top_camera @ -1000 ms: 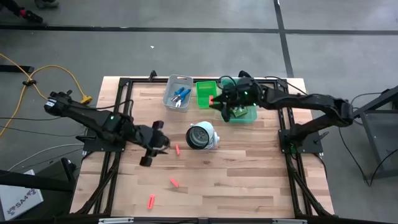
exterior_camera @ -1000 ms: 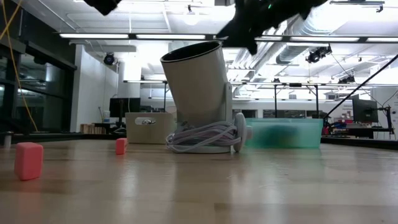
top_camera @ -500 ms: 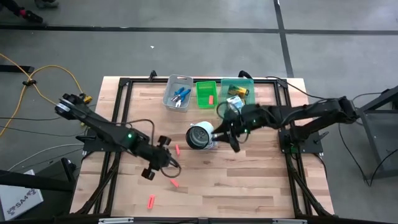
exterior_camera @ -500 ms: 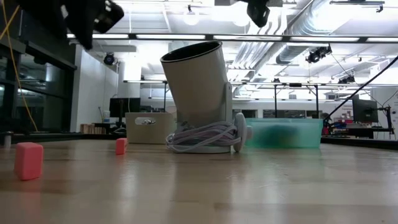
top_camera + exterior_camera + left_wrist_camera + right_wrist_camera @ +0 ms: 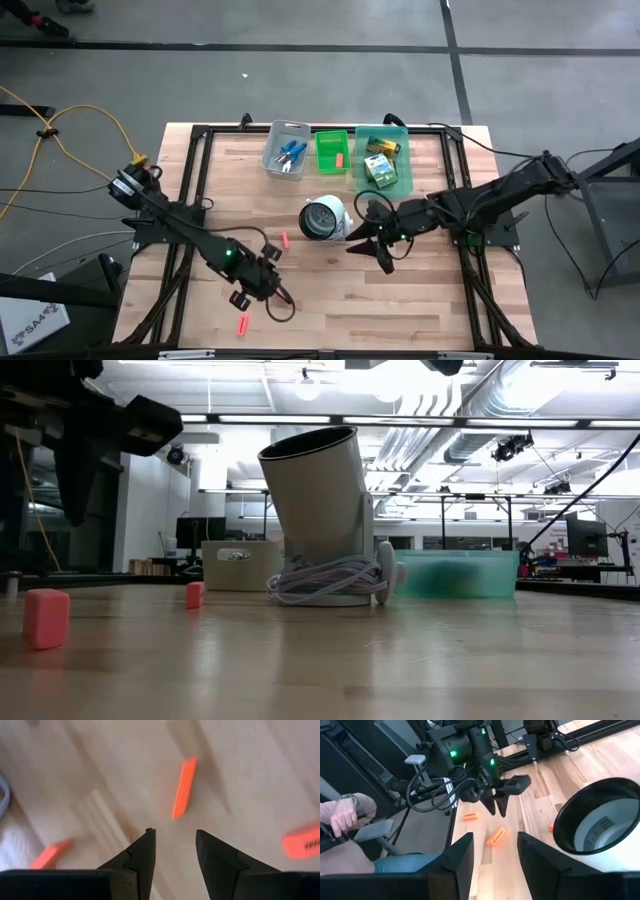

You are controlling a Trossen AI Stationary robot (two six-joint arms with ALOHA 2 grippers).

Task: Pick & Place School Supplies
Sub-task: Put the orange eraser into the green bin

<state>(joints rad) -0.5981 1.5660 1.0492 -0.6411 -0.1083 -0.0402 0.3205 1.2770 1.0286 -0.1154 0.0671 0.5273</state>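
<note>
We find the left pincer (image 5: 268,290) low over the front-left part of the wooden surface (image 5: 420,290), its fingers parted and holding nothing. Its own wrist view shows what the overhead view hides: the two dark fingers (image 5: 142,855) stand apart with bare wood between them, and an orange stub (image 5: 184,788) lies just beyond the tips, untouched, its long axis running nearly in line with the gap and leaning a little off it. Two more stubs sit off to either side there, one (image 5: 50,854) beside the left finger and one (image 5: 301,841) at the frame's edge.

From above we see a stub (image 5: 242,323) near the front edge, just beside this pincer, and another (image 5: 285,240) farther back toward the round white object (image 5: 325,218).

The right pincer (image 5: 372,243) hangs just right of that white object, released and empty; its wrist view looks across at the left arm and the stubs below it, with a person's hand (image 5: 342,815) beyond the surface.

At the back, blue-handled scissors (image 5: 290,155) lie in the grey bin (image 5: 271,145), a stub (image 5: 339,159) in the green bin (image 5: 327,139), and crayon boxes (image 5: 380,168) in the teal bin (image 5: 404,183).

The low view shows two stubs (image 5: 47,617) and the white object.
</note>
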